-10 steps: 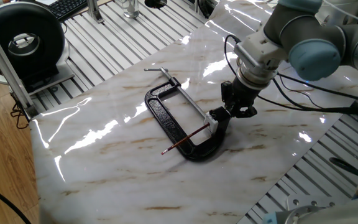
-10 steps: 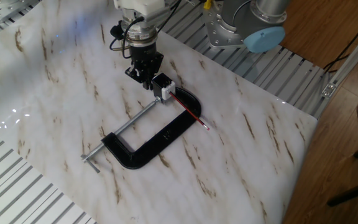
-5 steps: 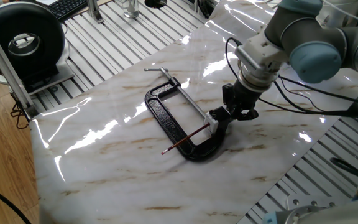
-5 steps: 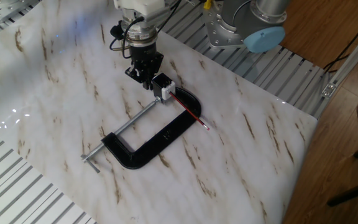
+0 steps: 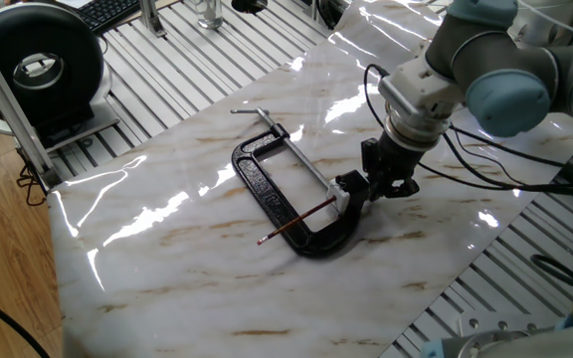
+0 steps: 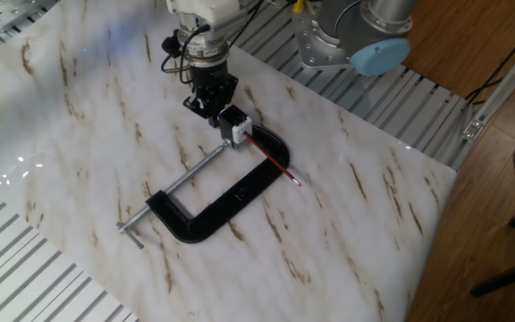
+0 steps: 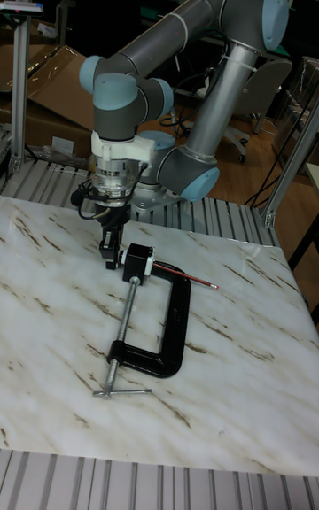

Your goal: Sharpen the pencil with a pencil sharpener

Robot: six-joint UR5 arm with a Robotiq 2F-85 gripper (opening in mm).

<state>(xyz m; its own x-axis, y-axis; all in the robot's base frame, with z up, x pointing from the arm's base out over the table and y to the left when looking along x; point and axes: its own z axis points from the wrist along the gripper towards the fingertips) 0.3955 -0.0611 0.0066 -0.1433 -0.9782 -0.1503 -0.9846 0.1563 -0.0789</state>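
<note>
Here, a black C-shaped clamp (image 5: 285,199) is shown lying flat on the marble-patterned table top (image 5: 207,288), with its silver threaded rod (image 5: 301,159) running along the open side and ending in a small T-handle (image 6: 130,231). The pencil sharpener (image 6: 238,126), a small whitish block, is seen held in the clamp between the end of the rod and the clamp's jaw; in the tall fixed view it appears as a dark block with a white face (image 7: 138,261). The pencil (image 5: 294,223), thin and red, is laid across the clamp's frame, one end meeting the sharpener and the other, light-tipped end projecting past the frame over the table (image 6: 275,163) (image 7: 188,274).

The gripper (image 5: 386,182) is carried at the end of the grey UR5 arm (image 7: 195,23) and is pointed down at the table just beside the sharpener, on the side away from the pencil (image 6: 206,100) (image 7: 110,249). Whether its fingers are spread or pressed together cannot be told from these views, and no object can be seen pinched between them. Contact between the gripper and the sharpener cannot be judged either. A black round device (image 5: 36,62) is seen off the table's far corner.
</note>
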